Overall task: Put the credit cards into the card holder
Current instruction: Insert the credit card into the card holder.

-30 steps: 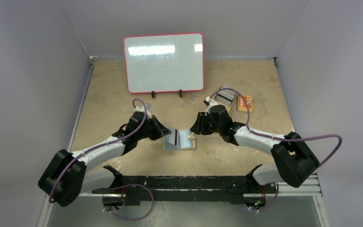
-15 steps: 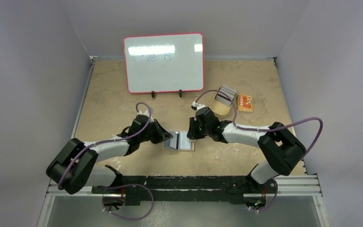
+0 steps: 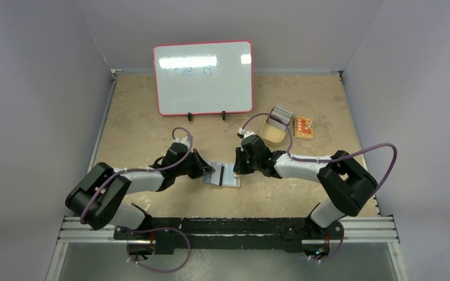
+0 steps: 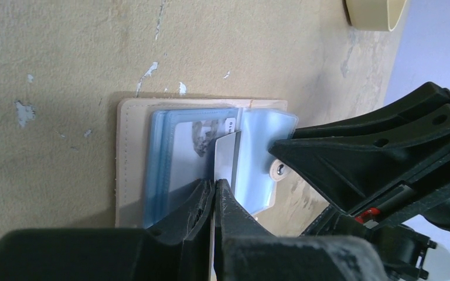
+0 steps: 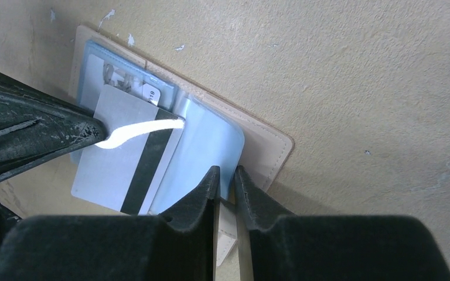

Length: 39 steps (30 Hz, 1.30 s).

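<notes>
One card holder point(image 3: 222, 175). Two cards at it: one striped card point(image 5: 120, 170) and one sleeved card point(image 4: 187, 140). One dish point(image 3: 271, 134) holding a stack of cards point(image 3: 280, 116), too small to count. One whiteboard point(image 3: 203, 77), one orange notebook point(image 3: 303, 127)

Whiteboard point(image 3: 203, 77), standing at the far side of the counter point(image 3: 146, 111): faint handwritten marks in its upper left; the last two characters appear to read "19"; the rest is too faint to read. Card holder point(image 4: 132, 158), lying open: the printed card point(image 5: 126, 82) inside a clear sleeve bears small black digits; the right wrist view gives "19"; the left wrist view gives roughly "019", first digit uncertain. Orange notebook point(image 3: 303, 127): printed marks, too small to read.
</notes>
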Each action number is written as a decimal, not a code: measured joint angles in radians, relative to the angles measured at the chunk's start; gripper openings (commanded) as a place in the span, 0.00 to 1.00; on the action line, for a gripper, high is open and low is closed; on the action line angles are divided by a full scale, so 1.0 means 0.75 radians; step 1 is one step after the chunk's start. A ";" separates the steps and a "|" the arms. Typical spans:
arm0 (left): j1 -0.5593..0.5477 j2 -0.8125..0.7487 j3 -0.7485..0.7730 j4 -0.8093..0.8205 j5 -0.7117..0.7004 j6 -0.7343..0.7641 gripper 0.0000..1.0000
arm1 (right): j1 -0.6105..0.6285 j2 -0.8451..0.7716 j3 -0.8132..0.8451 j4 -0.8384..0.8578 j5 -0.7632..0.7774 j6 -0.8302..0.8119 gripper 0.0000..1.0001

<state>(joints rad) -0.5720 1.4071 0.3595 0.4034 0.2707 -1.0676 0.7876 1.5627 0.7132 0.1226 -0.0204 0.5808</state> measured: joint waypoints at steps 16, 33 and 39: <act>-0.001 0.031 0.011 0.025 -0.034 0.125 0.00 | 0.005 -0.004 -0.019 0.033 0.004 0.011 0.18; -0.024 0.019 0.003 0.065 -0.086 0.121 0.00 | 0.006 -0.003 -0.024 0.050 0.004 0.013 0.20; -0.044 0.055 0.003 0.108 -0.094 0.123 0.00 | 0.006 -0.003 -0.024 0.050 0.003 0.013 0.20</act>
<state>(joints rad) -0.6048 1.4483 0.3614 0.4847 0.2001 -0.9756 0.7918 1.5604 0.6949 0.1604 -0.0181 0.5907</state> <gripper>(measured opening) 0.007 0.198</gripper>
